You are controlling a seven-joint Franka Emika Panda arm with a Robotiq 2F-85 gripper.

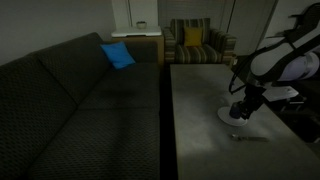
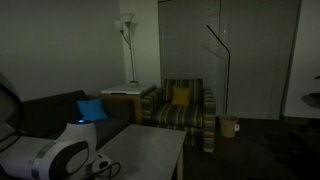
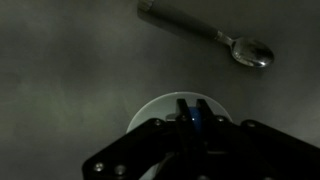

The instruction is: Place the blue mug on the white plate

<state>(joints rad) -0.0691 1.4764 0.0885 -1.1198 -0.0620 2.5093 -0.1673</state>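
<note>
White shows first in the wrist view: the white plate (image 3: 150, 108), round and plain, sits at the bottom centre with the pincer (image 3: 193, 106) right over it. Its two dark fingers (image 3: 183, 108) are drawn in narrow, and between them there is a sliver of deep blue. That is the blue mug (image 3: 197, 119), gripped at the middle of the plate's outline. Whether the mug's base is touching the plate or hanging just above it, I cannot tell from this angle, as the pincer body hides the contact.

Up at the top of that view a metal spoon (image 3: 205, 35) lies flat on the grey tabletop (image 3: 60, 80), bowl end to the right, well apart from the plate.

In an exterior view the arm (image 1: 280, 60) bends down from the right edge and the pincer (image 1: 243, 105) is low over the plate (image 1: 228, 116), near the tabletop's (image 1: 200, 100) right side. The mug itself is small and dark but can be picked out there.

Around it all: a dark sofa (image 1: 70, 90) just beside the tabletop, a bright blue cushion (image 1: 117, 55) in its far corner, and a striped armchair (image 1: 195, 45) with a yellow cushion (image 1: 192, 38) beyond. The room is dim. A floor lamp (image 2: 127, 40) stands behind the sofa in an exterior view, and the arm's white casing (image 2: 60, 160) fills the lower left corner.
</note>
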